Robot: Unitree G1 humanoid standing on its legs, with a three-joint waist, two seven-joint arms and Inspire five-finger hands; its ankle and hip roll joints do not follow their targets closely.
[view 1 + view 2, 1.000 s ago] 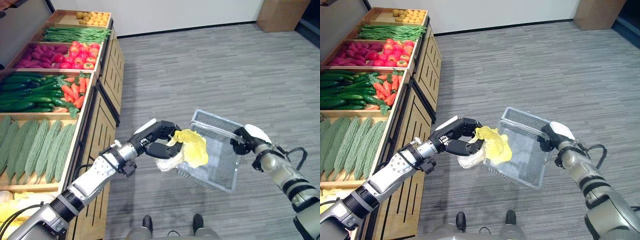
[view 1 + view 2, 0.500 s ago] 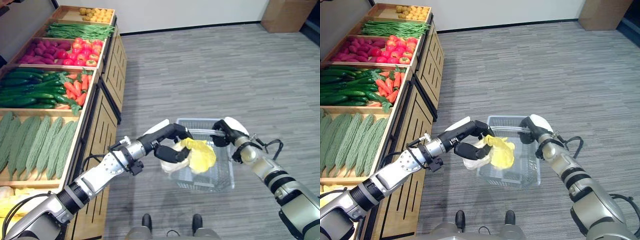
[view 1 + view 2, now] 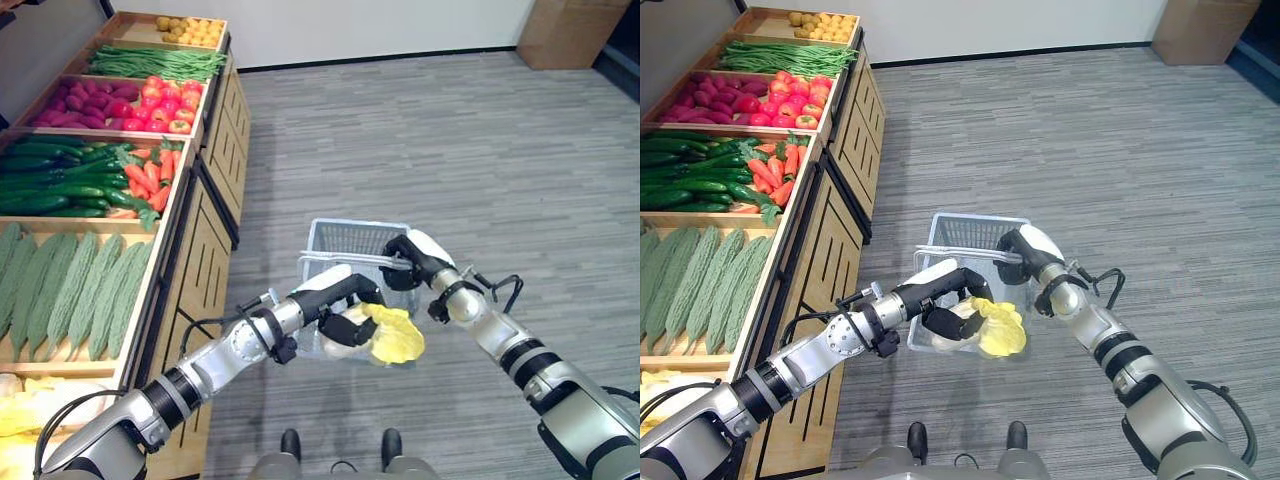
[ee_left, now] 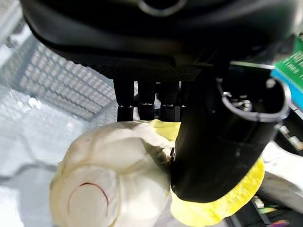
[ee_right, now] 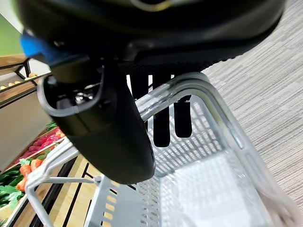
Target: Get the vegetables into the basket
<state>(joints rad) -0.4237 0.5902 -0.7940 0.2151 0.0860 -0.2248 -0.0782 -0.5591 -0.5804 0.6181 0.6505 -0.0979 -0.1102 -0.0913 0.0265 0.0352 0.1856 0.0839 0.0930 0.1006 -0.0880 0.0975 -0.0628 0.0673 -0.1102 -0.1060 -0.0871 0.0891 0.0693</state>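
Now the left hand (image 3: 345,300), fingers wrapped round a pale cabbage (image 3: 385,333), holds it over the basket (image 3: 350,240) whose handle (image 5: 199,90) the right hand (image 3: 408,262) clasps, so the placing step seems underway and next calls for lowering and letting go.

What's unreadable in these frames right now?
- Whether the cabbage touches the basket floor: left hand and leaves cover it in the eye views.
- Right hand fingertips round the handle: hidden behind it in the eye views.
- Yellow produce type: too small.

A cream-and-yellow cabbage (image 3: 385,333) sits against a clear grid-meshed basket (image 3: 355,240), with red tomatoes (image 3: 165,100), orange carrots (image 3: 150,180) and green cucumbers (image 3: 55,185) in the shelf bins to the left.
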